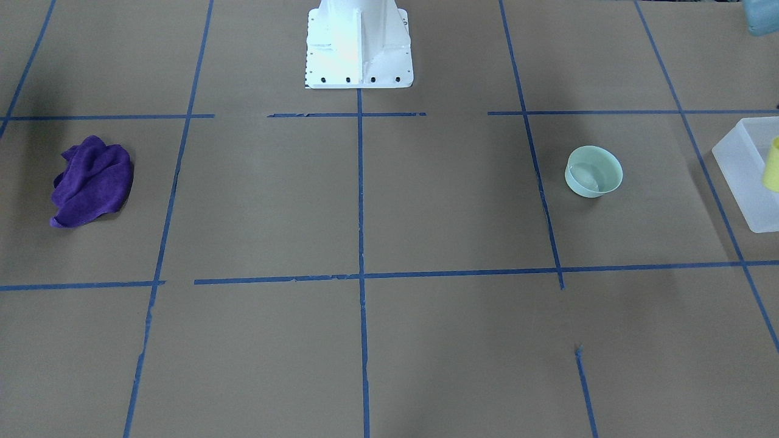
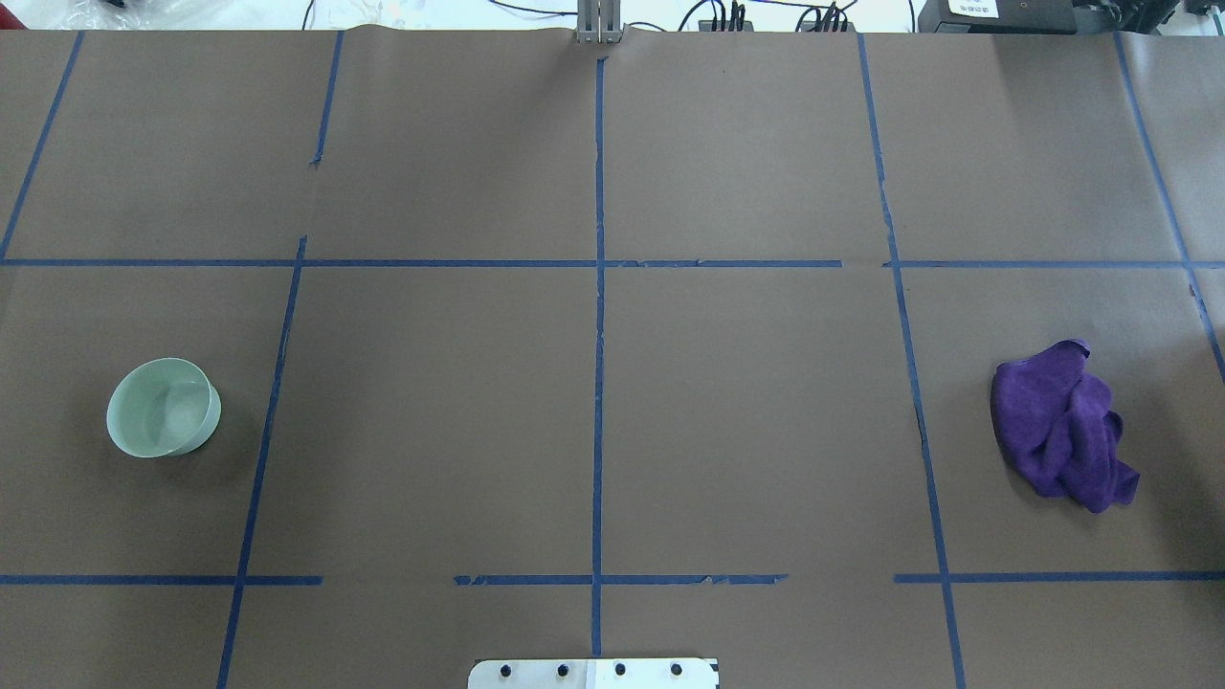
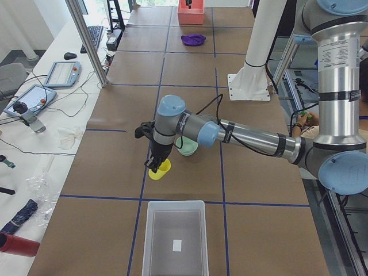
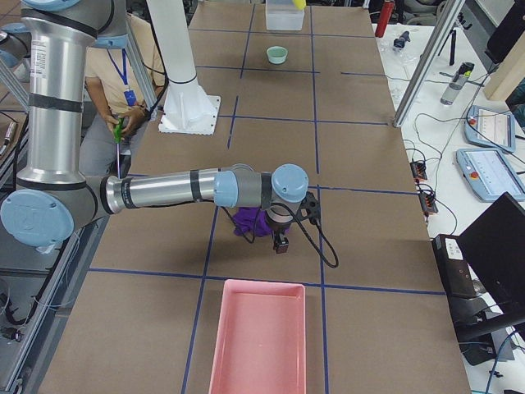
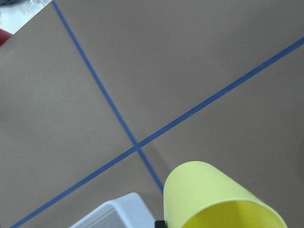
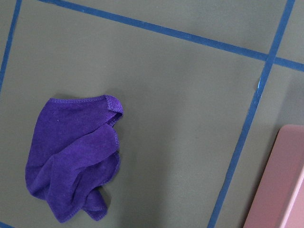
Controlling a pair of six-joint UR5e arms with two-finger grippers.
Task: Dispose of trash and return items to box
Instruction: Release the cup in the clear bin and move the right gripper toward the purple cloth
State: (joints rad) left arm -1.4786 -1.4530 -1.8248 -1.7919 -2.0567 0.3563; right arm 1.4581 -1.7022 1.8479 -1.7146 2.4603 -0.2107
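My left gripper (image 3: 156,164) is shut on the small yellow cup (image 3: 160,169) and holds it above the table between the mint-green bowl (image 3: 187,149) and the translucent white box (image 3: 174,238). In the left wrist view the cup (image 5: 213,199) fills the lower right, with a corner of the box (image 5: 118,213) to its left. The bowl (image 2: 164,407) stands upright and empty on the table. In the front view the cup (image 1: 773,164) shows at the right edge by the box (image 1: 744,176). My right gripper (image 4: 281,244) hovers over the purple cloth (image 4: 250,222); I cannot tell whether it is open.
The purple cloth (image 2: 1060,426) lies crumpled on the right side of the table. A pink tray (image 4: 258,336) sits at the table's right end, its edge showing in the right wrist view (image 6: 280,180). The white robot base (image 1: 358,42) stands at mid-table.
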